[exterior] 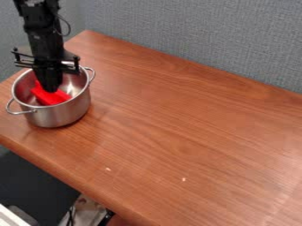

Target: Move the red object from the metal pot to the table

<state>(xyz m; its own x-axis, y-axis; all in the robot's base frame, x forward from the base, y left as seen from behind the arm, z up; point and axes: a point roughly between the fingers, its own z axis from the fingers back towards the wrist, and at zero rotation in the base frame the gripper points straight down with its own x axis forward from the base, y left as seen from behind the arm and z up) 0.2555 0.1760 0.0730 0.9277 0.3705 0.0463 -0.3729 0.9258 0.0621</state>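
Pincer closed above the red object inside the metal pot

We see the pincer (49, 80) pointing straight down into the pot, its fingers drawn together above the red object (45, 94), which is still inside the metal pot (76, 106) and leans against its inner wall. To do this step well, we would grip the red object and lift straight up until the bar's lower end clears the rim, since a slanted pull could catch the rim and tip or drag the pot. Only then would we carry it over to bare tabletop (177, 115). The bar is bright red, long and narrow. The pot is shiny, straight-sided steel with a small loop handle (12, 108), and the tabletop is smooth reddish-brown wood grain with a rounded edge.
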